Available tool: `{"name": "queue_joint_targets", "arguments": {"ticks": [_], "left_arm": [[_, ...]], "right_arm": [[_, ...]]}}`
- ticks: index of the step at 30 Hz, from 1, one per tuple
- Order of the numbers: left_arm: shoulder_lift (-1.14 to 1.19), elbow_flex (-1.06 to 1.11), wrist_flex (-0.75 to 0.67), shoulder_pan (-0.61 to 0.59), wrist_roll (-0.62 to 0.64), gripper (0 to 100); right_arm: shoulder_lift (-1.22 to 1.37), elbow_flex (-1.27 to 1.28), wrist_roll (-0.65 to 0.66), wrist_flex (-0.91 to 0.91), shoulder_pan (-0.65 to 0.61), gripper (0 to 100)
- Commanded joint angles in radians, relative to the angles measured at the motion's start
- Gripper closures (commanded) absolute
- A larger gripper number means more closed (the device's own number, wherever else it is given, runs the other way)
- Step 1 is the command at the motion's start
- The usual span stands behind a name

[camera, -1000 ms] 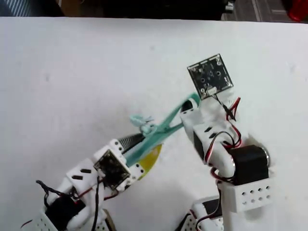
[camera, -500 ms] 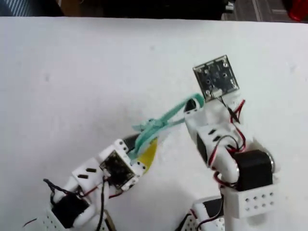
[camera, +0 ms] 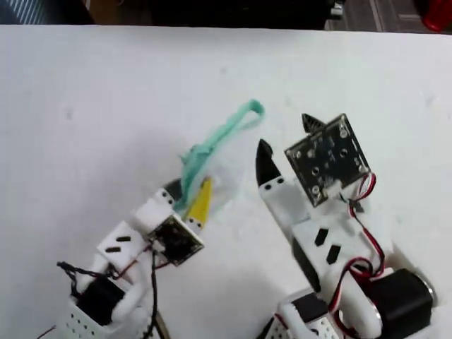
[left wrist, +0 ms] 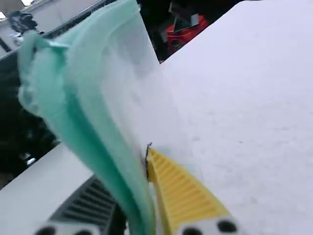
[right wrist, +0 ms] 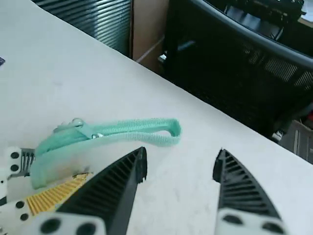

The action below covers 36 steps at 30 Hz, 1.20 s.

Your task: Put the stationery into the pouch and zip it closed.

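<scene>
White arms, red cables, black right hand

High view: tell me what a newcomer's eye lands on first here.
The mint-green pouch stands out most. It sits near the middle of the white table, pinched at one end by the left gripper, which has one yellow side. Just beside the pouch's loop end, the black right gripper hangs open, holding nothing.
</scene>
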Motion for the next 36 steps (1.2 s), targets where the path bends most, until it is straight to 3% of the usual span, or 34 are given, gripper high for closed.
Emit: {"name": "queue_joint_targets", "arguments": {"ticks": [1, 7, 13, 16, 22, 29, 36], "left_arm": [[-0.010, -0.095, -0.020, -0.120, -0.107, 98], [-0.010, -0.069, -0.012, -0.105, -0.282, 98], [-0.010, 0.101, -0.014, 0.134, -0.359, 98], [-0.010, 0.112, -0.012, 0.183, -0.345, 98], [-0.010, 0.123, -0.011, 0.185, -0.339, 98], [-0.010, 0.138, -0.011, 0.189, -0.339, 98], [-0.010, 0.138, -0.011, 0.185, -0.339, 98]], "right_arm": [[0.005, -0.058, 0.011, -0.004, -0.061, 77.9], [0.076, -0.104, 0.005, 0.004, -0.099, 77.9], [0.245, -0.110, 0.011, 0.044, -0.101, 78.3], [0.329, -0.155, 0.011, 0.077, -0.143, 78.3], [0.530, -0.348, 0.012, 0.303, -0.220, 78.3], [0.668, -0.315, 0.012, 0.302, -0.189, 77.9], [0.677, -0.121, 0.086, 0.302, -0.302, 77.9]]}}
